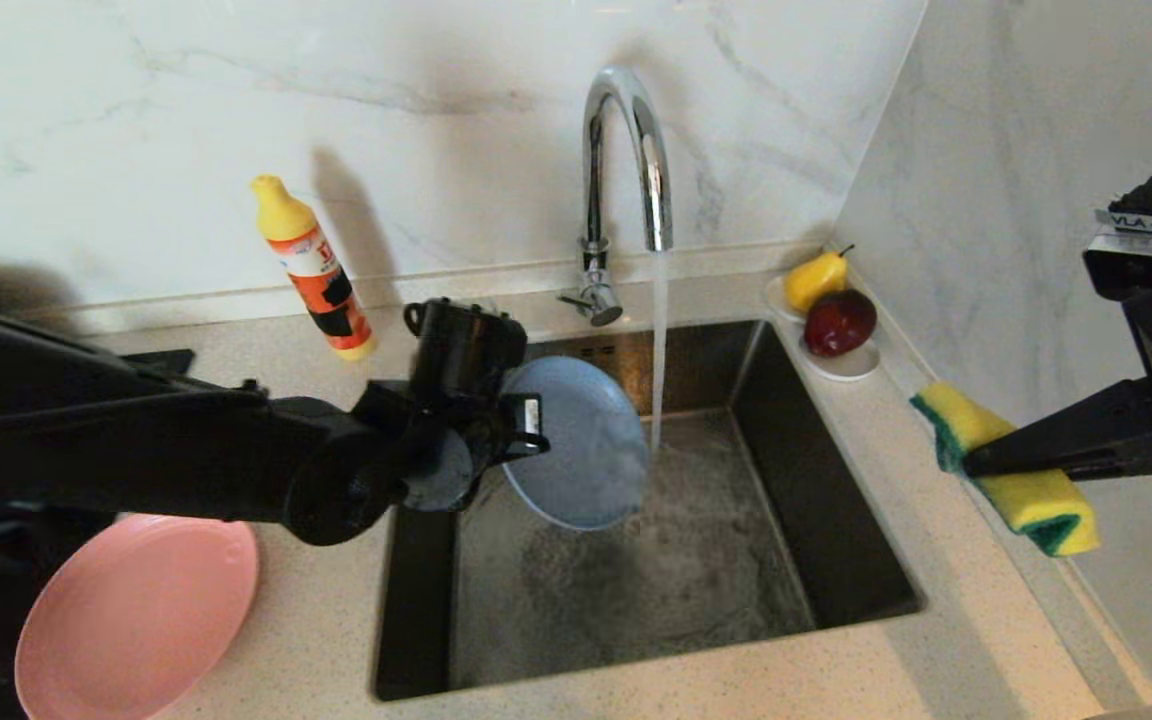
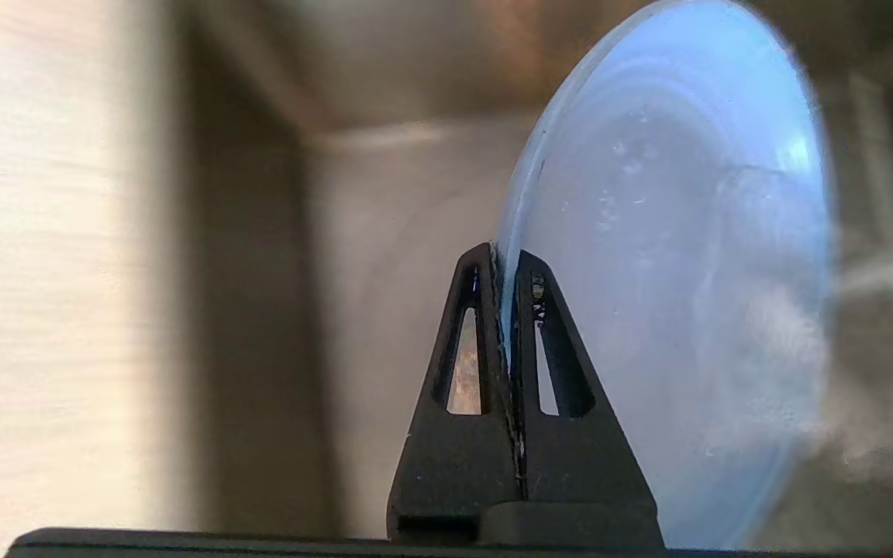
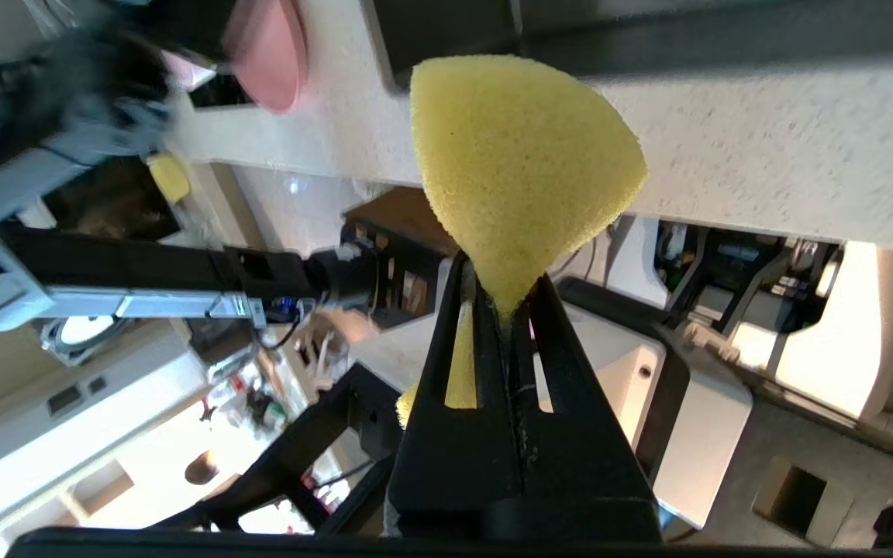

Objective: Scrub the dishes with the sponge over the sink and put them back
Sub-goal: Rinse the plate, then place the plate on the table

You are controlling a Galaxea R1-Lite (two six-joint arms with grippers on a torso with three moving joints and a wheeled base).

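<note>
My left gripper (image 1: 524, 425) is shut on the rim of the grey-blue plate (image 1: 581, 450). It holds the plate on edge over the left part of the sink (image 1: 836, 560). In the left wrist view the fingertips (image 2: 502, 263) pinch the thin rim of the wet plate (image 2: 671, 271). Water from the faucet (image 1: 626, 150) falls on the right part of the plate. My right gripper (image 1: 971, 462) hangs over the right counter, shut on the yellow and green sponge (image 1: 1026, 490), which is squeezed at its middle (image 3: 520, 155). A salmon-pink plate (image 1: 136, 610) lies on the counter at front left.
An orange and yellow soap bottle (image 1: 316, 270) stands behind the sink on the left. A small white dish (image 1: 846, 365) with a pear and an apple sits at the back right corner. The marble wall (image 1: 1016, 150) rises close beside the right arm.
</note>
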